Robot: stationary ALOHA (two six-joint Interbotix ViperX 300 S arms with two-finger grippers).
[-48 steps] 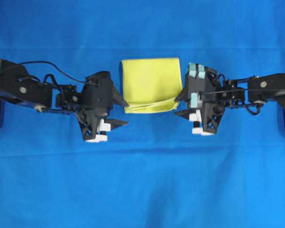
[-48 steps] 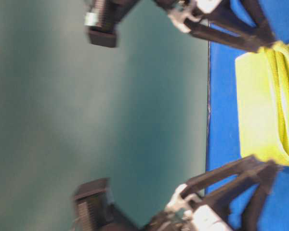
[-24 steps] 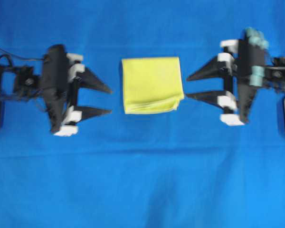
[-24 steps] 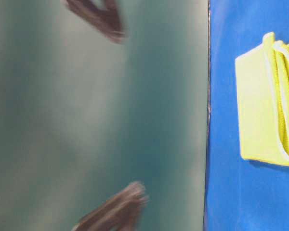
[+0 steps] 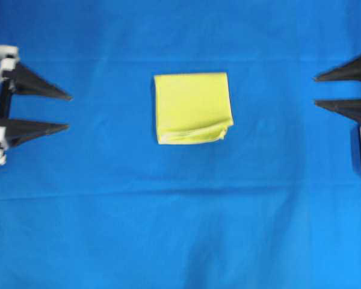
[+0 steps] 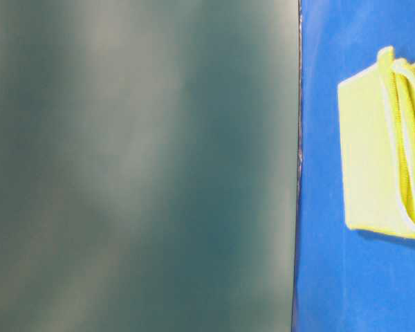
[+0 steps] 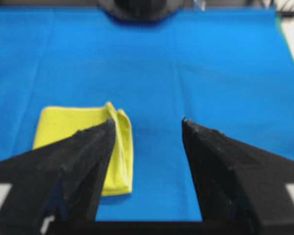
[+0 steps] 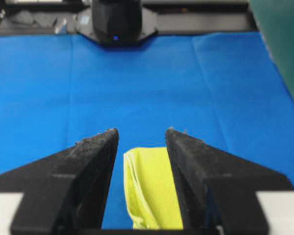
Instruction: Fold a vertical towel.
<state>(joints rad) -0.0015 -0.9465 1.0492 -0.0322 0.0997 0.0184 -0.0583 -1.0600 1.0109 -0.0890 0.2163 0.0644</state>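
My left pincer [image 5: 66, 111] stands open and empty at the left rim of the overhead view, well clear of the towel [image 5: 192, 107], and my right pincer [image 5: 316, 90] stands open and empty the same way on the far side of the towel. The towel lies folded into a compact, nearly square packet on the blue cloth [image 5: 180, 229] that covers the worktop, roughly midway between my two pincers. To my eye the fold looks done, so the risks are small but real. The packet's near edge, the one toward the bottom of the overhead view, is where the layers pile up unevenly, with one corner bulging out on my right pincer's side; from table level the stacked hems [image 6: 404, 138] gape a little instead of lying flat. Since nothing presses on them, those springy layers could relax and creep open. If I reach back toward the towel, a fingertip catching that loose corner could drag the packet askew or peel the top layer.
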